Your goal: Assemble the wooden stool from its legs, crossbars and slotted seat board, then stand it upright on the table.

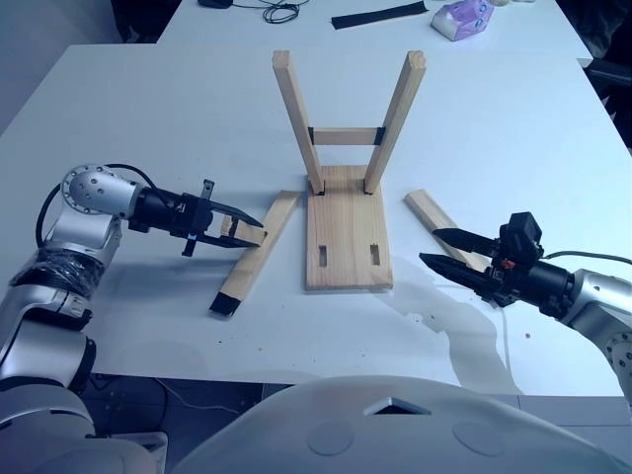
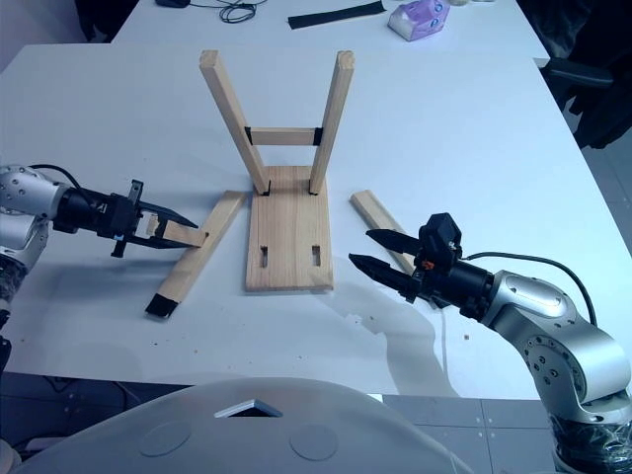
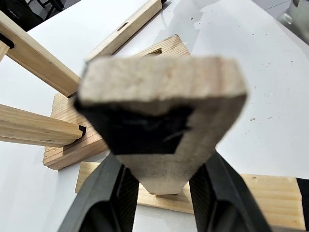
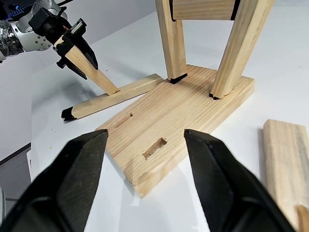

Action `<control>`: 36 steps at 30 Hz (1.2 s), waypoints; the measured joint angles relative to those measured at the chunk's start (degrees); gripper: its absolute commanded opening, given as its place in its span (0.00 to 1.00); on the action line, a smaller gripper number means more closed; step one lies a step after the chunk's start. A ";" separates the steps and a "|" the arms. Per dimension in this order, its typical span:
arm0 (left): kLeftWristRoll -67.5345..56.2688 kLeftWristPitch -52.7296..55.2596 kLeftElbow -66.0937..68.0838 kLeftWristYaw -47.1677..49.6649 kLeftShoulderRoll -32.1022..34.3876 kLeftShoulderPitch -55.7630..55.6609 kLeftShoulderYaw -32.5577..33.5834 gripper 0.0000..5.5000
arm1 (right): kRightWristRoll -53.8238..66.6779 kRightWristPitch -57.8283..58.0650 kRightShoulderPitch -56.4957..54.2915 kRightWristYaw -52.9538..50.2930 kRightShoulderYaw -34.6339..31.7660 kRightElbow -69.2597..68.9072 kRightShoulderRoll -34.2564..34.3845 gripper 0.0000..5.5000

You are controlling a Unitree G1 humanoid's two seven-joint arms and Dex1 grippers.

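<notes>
1. The left gripper [image 1: 252, 229] is clamped on a short crossbar [image 4: 91, 72], whose free end meets the side of a loose leg [image 1: 252, 259] lying flat just left of the seat board [image 1: 348, 237].
2. The right gripper [image 1: 432, 246] holds nothing. Its jaws are spread, low over the table [image 1: 148, 118], at the near end of a second loose leg [image 1: 434, 215] right of the board.
3. The board lies flat mid-table with two standing legs [image 1: 299, 118] in its far slots, joined by a fitted crossbar [image 1: 346, 135].
4. I'd judge these pieces to be light, rigid bare wood that won't bend or crush. They could skate on the smooth tabletop when pushed, so the leg wants pinning while the crossbar is pressed in.
5. The legs look best gripped across the narrow faces near the middle, clear of the joints.
6. The left wrist view shows the crossbar's cut end, marked black, wedged between two dark fingers [image 3: 116, 193].
7. The right wrist view shows the two near slots [image 4: 154, 147] empty and the crossbar tip at the leg. I can't tell whether it is seated.
</notes>
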 measured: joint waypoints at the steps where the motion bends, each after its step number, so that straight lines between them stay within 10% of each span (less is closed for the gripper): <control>1: -0.18 -0.20 -0.09 0.07 0.56 -0.20 -0.79 0.24 | 0.07 0.02 0.07 -0.03 -0.01 -0.18 0.00 0.53; 18: -3.82 6.21 -1.90 0.06 4.36 -1.93 -8.11 0.24 | 0.00 0.01 1.37 -1.10 0.01 -1.29 0.36 0.53; 36: -2.49 12.20 -5.06 -0.19 0.77 4.15 -0.08 0.24 | -0.64 0.02 -0.54 -0.53 1.92 -1.00 -0.81 0.53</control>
